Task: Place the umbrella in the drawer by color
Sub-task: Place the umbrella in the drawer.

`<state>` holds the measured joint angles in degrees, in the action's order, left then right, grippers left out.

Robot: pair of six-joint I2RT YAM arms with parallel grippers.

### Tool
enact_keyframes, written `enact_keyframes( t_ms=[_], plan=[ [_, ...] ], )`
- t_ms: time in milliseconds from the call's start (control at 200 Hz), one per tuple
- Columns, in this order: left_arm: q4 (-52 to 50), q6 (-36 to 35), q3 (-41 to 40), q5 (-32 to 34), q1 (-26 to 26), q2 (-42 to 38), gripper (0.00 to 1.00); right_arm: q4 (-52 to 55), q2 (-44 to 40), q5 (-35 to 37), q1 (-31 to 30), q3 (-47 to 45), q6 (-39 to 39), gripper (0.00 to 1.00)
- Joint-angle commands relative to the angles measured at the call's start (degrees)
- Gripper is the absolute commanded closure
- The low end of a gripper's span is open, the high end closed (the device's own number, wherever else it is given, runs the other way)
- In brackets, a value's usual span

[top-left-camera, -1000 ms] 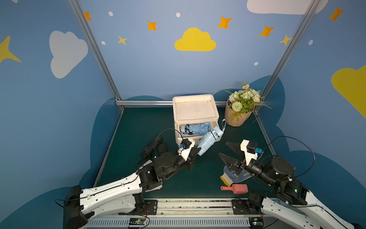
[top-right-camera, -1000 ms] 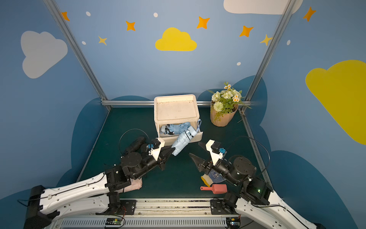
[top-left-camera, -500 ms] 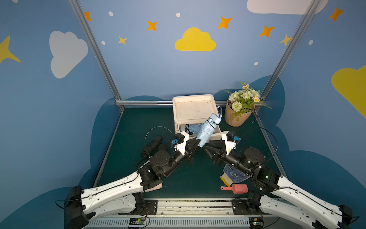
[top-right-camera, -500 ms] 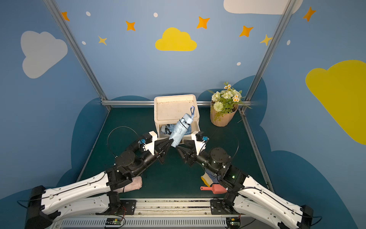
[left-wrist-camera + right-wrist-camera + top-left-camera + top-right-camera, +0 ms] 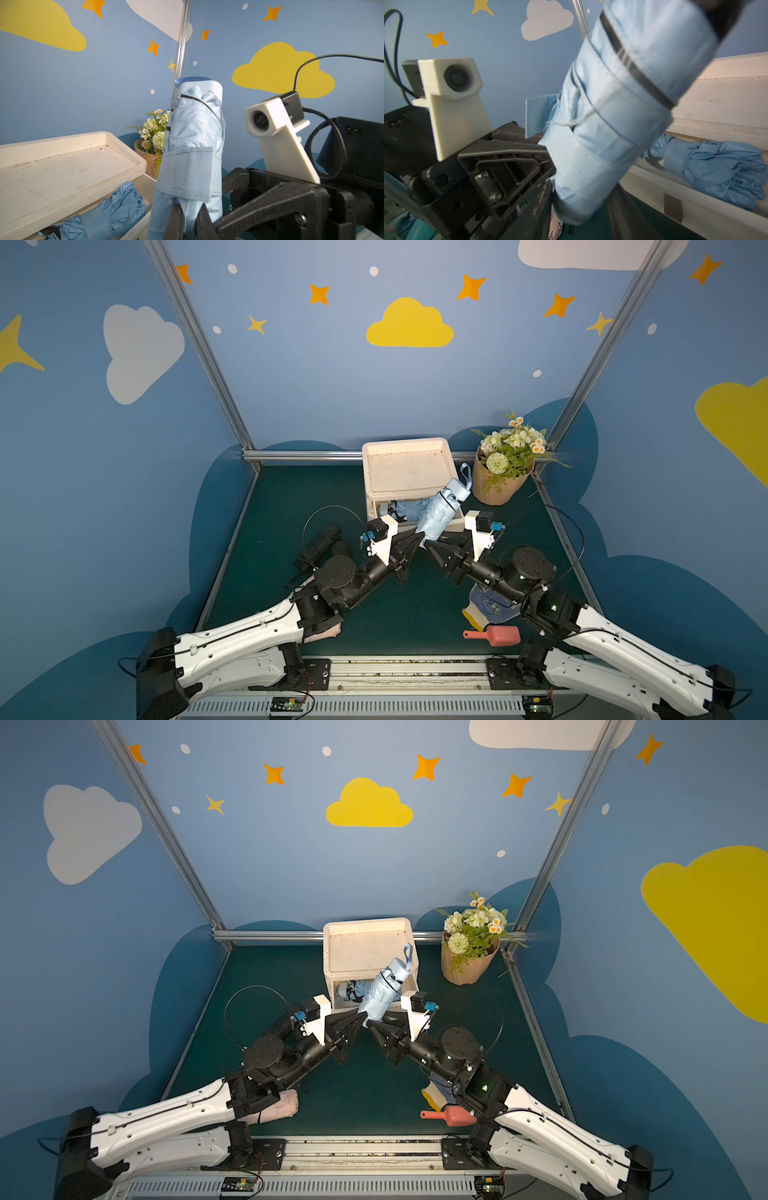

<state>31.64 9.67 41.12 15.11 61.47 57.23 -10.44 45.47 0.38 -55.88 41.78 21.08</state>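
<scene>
Item: light-blue umbrella (image 5: 440,510), compact folding type, canopy rolled & bound w/ a tie tab (image 5: 187,172).
Position: off the mat and tilted, handle end up & toward the back wall. In both top views its body crosses the front edge of the open drawer (image 5: 455,524) of the white cabinet (image 5: 405,466), w/ the low end just in front of the drawer.
L claw: left gripper (image 5: 415,541) is pinched closed on canopy cloth at the umbrella's low end (clear in the left wrist view).
R claw: right gripper (image 5: 431,545) meets the same low end from the opp. side. In the right wrist view its jaws straddle the body, but can't tell whether the pads press yet.
Look: pale sky blue, matte cloth w/ stitched seams, a thin dark band near the handle, a smooth pale cap, and a darker blue wrist loop (image 5: 466,475) on top.
Handling (est.): light. Stiff along the shaft, w/ soft, slick cloth outside. Held by fabric only, it prob. swings or slips. Not fragile.
Best hold (est.): across the wrapped mid-body at or near the tie tab, where the cloth is tight over the shaft. Avoid the loop & loose pleats.
Drawer contents: a deeper-blue umbrella (image 5: 409,508) lies inside, so the colour match seems right. Space beside it looks tight, so lay the new one lengthwise.
</scene>
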Motion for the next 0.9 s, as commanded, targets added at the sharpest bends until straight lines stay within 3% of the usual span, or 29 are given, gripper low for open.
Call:
enact_keyframes(
  t_ms=[0,215,501,546,706,896],
  plan=[
    [5.9,1.1,0.3,-2.7,0.0,0.1,0.98,-3.1,-0.2,0.0,0.4,1.7,0.0,0.64],
    [6.1,2.3,0.3,-4.3,0.1,1.2,0.98,-3.2,-0.6,0.8,0.6,2.0,-0.3,1.0],
    [2.1,2.2,1.7,-3.2,0.1,1.6,0.97,3.4,-2.3,2.4,0.9,4.6,-5.1,1.0],
    [-0.5,1.9,2.4,-2.3,0.1,1.0,0.87,6.4,-2.7,3.7,1.0,5.8,-7.2,1.0],
    [-8.2,0.5,2.8,0.7,0.1,-2.8,0.39,17.5,-3.8,9.3,1.2,10.3,-18.3,1.0],
    [-15.6,-1.9,-0.2,9.2,0.0,-12.2,0.21,32.6,0.1,15.3,1.5,20.1,-33.3,1.0]
  ],
)
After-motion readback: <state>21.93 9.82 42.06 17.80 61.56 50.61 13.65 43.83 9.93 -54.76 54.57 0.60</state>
